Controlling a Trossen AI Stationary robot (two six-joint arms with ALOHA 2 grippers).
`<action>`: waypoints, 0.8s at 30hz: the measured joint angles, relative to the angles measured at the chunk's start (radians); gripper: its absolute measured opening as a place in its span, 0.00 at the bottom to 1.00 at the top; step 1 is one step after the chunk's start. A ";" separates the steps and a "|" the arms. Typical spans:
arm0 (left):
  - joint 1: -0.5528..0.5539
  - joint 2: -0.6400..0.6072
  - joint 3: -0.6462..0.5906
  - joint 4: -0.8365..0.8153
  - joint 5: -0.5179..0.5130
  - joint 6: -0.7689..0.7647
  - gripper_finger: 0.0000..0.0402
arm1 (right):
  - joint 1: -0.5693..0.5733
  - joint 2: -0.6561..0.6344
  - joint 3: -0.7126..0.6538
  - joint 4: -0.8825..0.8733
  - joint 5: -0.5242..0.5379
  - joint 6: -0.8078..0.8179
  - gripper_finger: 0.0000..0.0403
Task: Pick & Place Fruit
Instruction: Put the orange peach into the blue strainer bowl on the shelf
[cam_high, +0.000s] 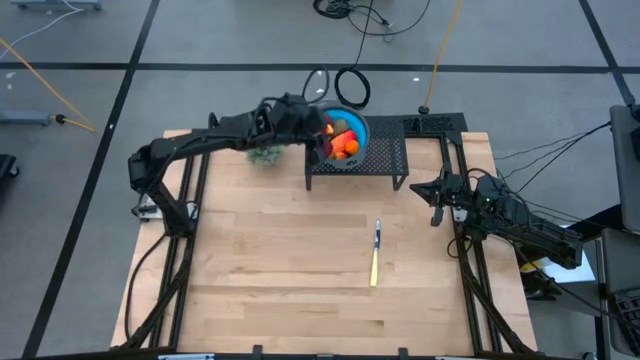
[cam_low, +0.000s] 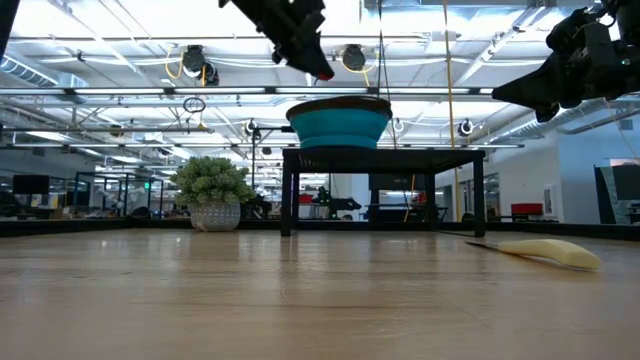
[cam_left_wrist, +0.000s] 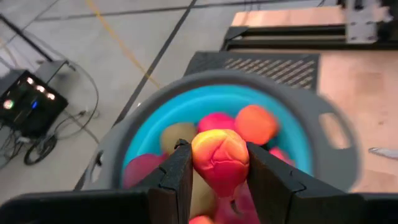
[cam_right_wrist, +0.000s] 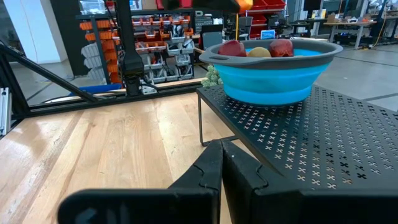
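Wooden table (cam_high: 280, 290) carries a black perforated stand (cam_high: 385, 160) with the blue collapsible bowl (cam_left_wrist: 149, 134) of fruit. Above it the left gripper (cam_left_wrist: 217, 171) clamps an orange-red mango (cam_left_wrist: 219, 158); released off-centre, it may bounce over the rim. The right gripper (cam_right_wrist: 221, 165) waits clenched, empty, beside the stand.

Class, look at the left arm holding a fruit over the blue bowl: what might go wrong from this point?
1. The left gripper pinches the rounded orange-red fruit only at its sides, so it may slip.
2. The bowl already holds several fruits; a dropped one might bounce or roll out.
3. The bowl sits on a raised rack, so escaped fruit could fall far.
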 joint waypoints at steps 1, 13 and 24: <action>0.014 0.000 0.000 -0.004 0.003 0.000 0.31 | 0.000 0.000 0.000 0.000 0.000 0.000 0.00; 0.090 0.016 0.000 -0.010 0.052 -0.274 0.31 | 0.000 0.000 0.000 0.000 0.000 0.000 0.00; 0.105 0.051 0.000 -0.020 -0.011 -0.383 0.31 | 0.000 0.000 0.000 0.000 0.000 0.000 0.00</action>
